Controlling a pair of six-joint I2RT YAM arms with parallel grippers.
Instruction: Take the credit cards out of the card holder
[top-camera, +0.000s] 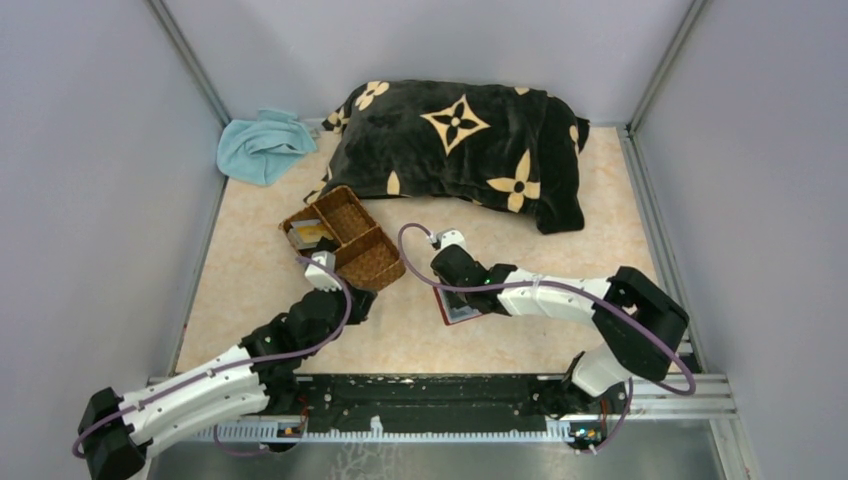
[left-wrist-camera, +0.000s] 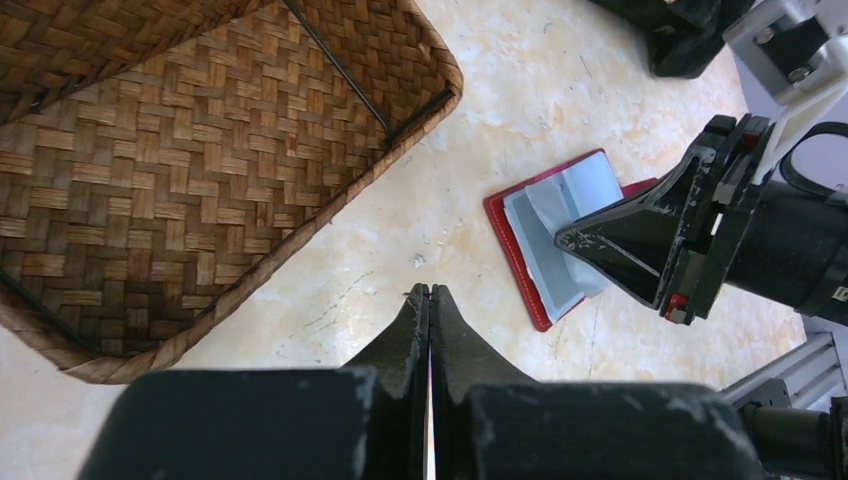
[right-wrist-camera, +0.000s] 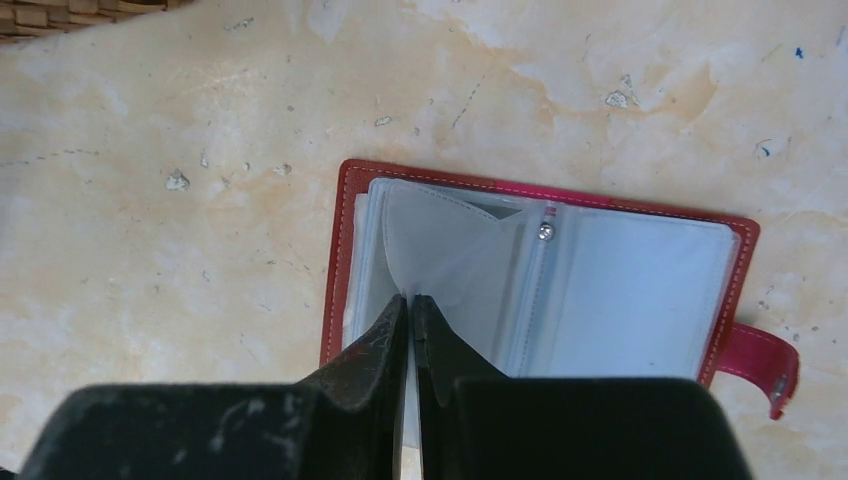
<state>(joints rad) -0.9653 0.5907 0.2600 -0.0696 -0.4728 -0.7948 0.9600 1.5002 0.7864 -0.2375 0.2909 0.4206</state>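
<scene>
Card holder (right-wrist-camera: 640, 290): lies open on the table (right-wrist-camera: 150, 250), at about 4 o'clock from the basket (top-camera: 345, 190) in the top view.
Right gripper (right-wrist-camera: 411, 300): jaws almost together over the left page, seemingly pinching one clear sleeve (right-wrist-camera: 440, 250). The plastic is transparent, so I am not fully sure.
Left gripper (left-wrist-camera: 430, 292): clenched on nothing, above bare table at 6 o'clock from the basket.
Handling: the holder looks light with a soft cover, so it will probably slide or lift when a card is pulled. The sleeves are thin, floppy and likely slippery.
Where to hold: press one hand on the red cover edge near the snap tab (right-wrist-camera: 765, 360), and pinch a card by its exposed edge.
</scene>
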